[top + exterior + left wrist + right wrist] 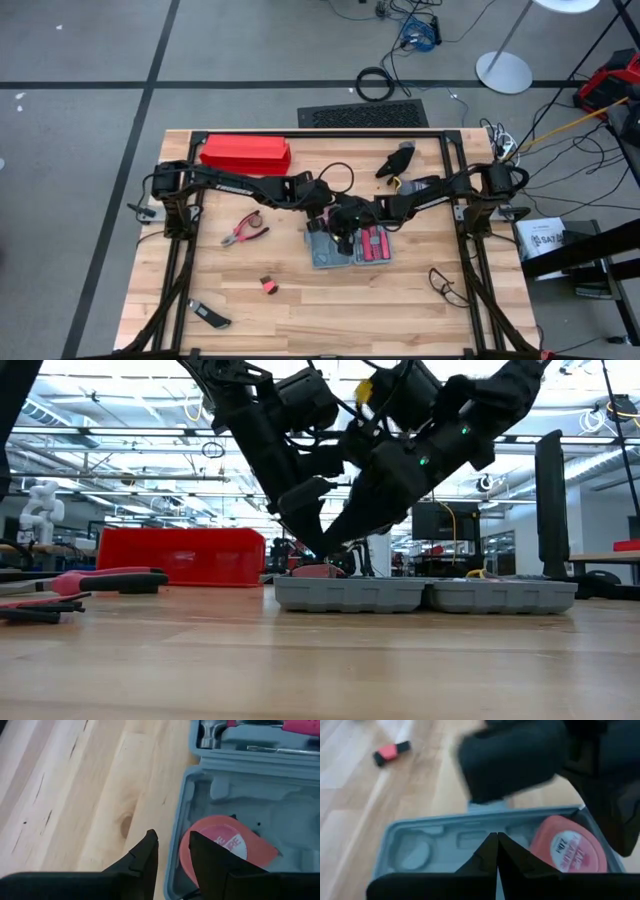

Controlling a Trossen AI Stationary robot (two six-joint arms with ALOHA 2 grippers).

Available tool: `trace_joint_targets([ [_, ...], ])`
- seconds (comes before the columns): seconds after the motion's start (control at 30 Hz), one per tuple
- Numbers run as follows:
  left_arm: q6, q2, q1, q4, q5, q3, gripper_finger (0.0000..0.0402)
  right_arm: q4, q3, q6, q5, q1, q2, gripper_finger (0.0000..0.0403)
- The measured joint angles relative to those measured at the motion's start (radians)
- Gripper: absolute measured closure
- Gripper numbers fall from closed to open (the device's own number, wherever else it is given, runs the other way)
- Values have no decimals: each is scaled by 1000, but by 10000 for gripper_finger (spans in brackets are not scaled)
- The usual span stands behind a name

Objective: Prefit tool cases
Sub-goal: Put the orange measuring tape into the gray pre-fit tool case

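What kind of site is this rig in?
Probably an industrial lab or workshop: the low view shows exposed ceiling trusses and another robot arm in the background, and the high view shows taped floor lines and loose cables.

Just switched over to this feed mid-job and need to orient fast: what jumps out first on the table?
Both arms meet at mid-table over the open tool case, its two grey halves lying flat. The left gripper straddles the case's far wall beside a round pink tape measure seated in a recess, while the right gripper hovers shut over the same half. A long red box sits at the back left, and pink-handled pliers lie left of the case.
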State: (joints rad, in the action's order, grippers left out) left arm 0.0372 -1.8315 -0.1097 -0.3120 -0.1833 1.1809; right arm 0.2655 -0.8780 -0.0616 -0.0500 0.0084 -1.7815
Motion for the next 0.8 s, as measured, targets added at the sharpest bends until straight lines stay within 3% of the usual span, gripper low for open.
trace_joint_targets([
  [0.2, 1, 0, 1, -11, 0, 0, 285, 29, 1, -18, -1, -12, -55, 403],
  [0.47, 21, 0, 20, -49, 25, -1, 285, -57, 1, -4, 98, -25, -46, 403],
  [0.8, 91, 0, 35, -127, 34, -1, 285, -85, 1, 3, 128, -41, -46, 403],
])
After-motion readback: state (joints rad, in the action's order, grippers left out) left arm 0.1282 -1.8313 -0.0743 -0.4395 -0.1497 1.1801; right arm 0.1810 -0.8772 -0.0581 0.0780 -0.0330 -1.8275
